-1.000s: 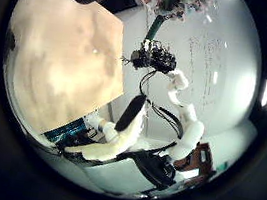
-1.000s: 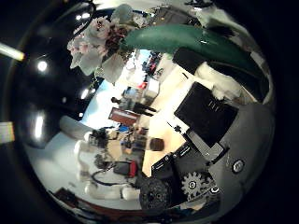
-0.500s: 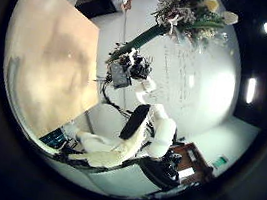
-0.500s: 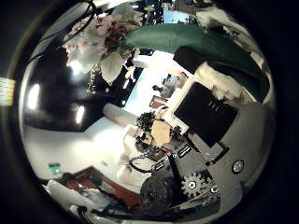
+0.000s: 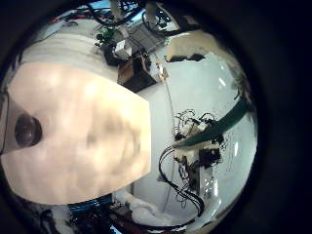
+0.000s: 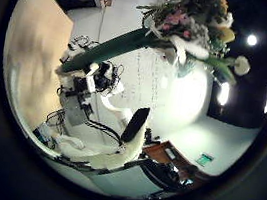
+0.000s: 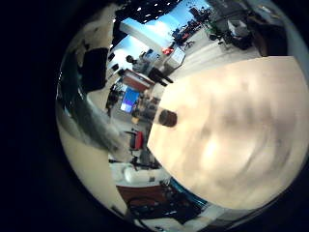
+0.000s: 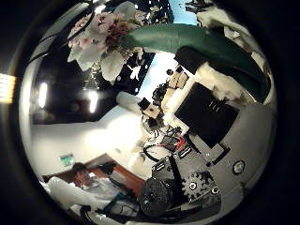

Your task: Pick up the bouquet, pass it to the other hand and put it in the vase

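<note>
The bouquet (image 8: 103, 37), flowers on a long wrapped stem, lies across my right hand (image 8: 220, 122), whose fingers are curled round the stem. In the left thumb side palm view the bouquet (image 6: 190, 23) is held up in the air, and the right hand (image 6: 85, 76) grips its stem low down. My left hand (image 6: 115, 153) shows straight fingers with nothing between them, a short way from the bouquet. The vase (image 5: 24, 132) stands on the table (image 5: 88, 136). It also shows in the right little finger side palm view (image 7: 166, 118), away from both hands.
The table (image 7: 232, 126) fills much of the right little finger side palm view. The stem (image 5: 229, 117) and the hand holding it (image 5: 205, 151) are off the table's edge. Room clutter and furniture lie beyond the table.
Both palm cameras have turned. The bouquet in my right hand now looks larger and nearer in the left thumb side view. The right hand's hold on the stem is unchanged.
</note>
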`<control>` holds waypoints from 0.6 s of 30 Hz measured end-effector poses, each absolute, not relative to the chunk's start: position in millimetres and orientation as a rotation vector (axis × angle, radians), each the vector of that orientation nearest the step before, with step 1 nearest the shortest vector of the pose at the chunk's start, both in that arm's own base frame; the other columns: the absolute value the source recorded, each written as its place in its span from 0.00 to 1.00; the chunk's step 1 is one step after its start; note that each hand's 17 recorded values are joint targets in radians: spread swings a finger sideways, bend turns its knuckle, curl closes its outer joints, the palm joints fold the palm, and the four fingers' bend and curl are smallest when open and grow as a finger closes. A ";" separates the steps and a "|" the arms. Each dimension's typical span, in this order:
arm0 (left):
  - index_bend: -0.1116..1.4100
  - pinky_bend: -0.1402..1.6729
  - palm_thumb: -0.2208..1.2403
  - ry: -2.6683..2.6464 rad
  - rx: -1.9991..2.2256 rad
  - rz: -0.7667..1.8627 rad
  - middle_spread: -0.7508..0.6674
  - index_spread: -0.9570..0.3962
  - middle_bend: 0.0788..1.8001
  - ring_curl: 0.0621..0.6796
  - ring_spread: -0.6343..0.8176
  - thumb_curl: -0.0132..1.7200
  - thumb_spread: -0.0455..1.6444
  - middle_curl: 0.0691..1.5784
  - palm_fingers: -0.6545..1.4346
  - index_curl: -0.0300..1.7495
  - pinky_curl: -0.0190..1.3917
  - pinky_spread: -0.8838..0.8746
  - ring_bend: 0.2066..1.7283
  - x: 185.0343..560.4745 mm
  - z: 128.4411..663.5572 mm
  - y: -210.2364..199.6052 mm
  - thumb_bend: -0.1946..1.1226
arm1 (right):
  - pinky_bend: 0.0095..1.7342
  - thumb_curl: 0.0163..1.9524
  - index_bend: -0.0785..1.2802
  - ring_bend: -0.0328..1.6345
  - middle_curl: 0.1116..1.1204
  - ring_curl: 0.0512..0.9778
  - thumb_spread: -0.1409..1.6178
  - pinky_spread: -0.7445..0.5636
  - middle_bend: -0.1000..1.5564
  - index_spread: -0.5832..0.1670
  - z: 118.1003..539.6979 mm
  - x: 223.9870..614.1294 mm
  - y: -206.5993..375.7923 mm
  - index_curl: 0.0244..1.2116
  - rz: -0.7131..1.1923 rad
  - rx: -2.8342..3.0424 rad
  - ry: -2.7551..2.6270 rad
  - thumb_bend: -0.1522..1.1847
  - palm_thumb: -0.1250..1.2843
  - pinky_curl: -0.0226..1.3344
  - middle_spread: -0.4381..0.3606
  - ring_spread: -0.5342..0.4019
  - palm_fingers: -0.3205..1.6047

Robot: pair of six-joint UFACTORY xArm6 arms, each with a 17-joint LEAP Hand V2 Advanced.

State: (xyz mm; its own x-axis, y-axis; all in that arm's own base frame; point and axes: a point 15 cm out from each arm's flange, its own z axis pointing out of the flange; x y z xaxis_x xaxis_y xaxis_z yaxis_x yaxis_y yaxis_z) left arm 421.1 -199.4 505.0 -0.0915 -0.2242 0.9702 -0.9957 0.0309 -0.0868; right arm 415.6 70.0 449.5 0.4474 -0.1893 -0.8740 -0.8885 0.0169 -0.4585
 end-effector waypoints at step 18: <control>0.20 0.55 0.30 -1.398 1.135 1.108 0.66 0.76 0.15 0.15 0.68 0.20 0.58 0.23 0.42 0.22 0.01 0.65 0.36 403.1 522.4 -195.3 0.13 | 0.67 0.68 0.94 0.90 0.60 0.68 0.54 0.40 0.91 0.50 456.4 388.3 146.1 0.68 0.813 -1.584 0.890 0.11 0.92 0.75 0.42 0.38 0.76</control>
